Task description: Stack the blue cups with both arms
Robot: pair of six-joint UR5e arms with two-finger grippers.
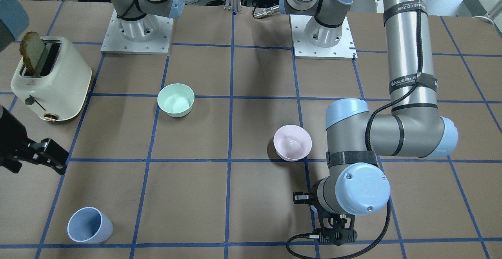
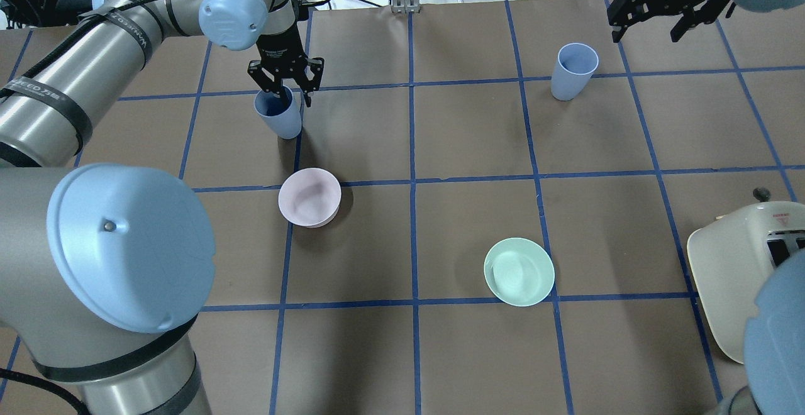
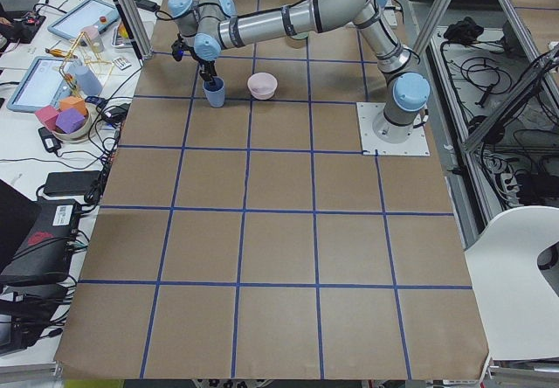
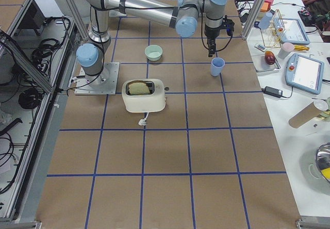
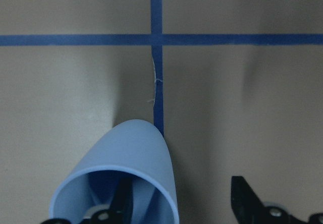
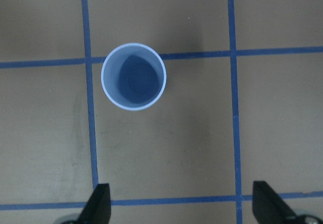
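Observation:
One blue cup (image 2: 278, 115) stands upright at the far left of the table. My left gripper (image 2: 284, 90) is open and down at its rim. In the left wrist view, one finger (image 5: 121, 204) is inside this cup (image 5: 126, 168) and the other finger (image 5: 247, 199) is outside, clear of the wall. In the front-facing view the arm hides this cup. The second blue cup (image 2: 573, 70) stands upright at the far right. My right gripper (image 2: 651, 25) is open and empty, high above and on my side of it. The right wrist view shows that cup (image 6: 133, 76) from above, ahead of the spread fingers (image 6: 98, 206).
A pale pink bowl (image 2: 309, 197) sits close to the left cup, towards the robot. A mint-green bowl (image 2: 519, 271) sits right of centre. A cream toaster (image 1: 51, 78) holding a slice of toast stands on the robot's right.

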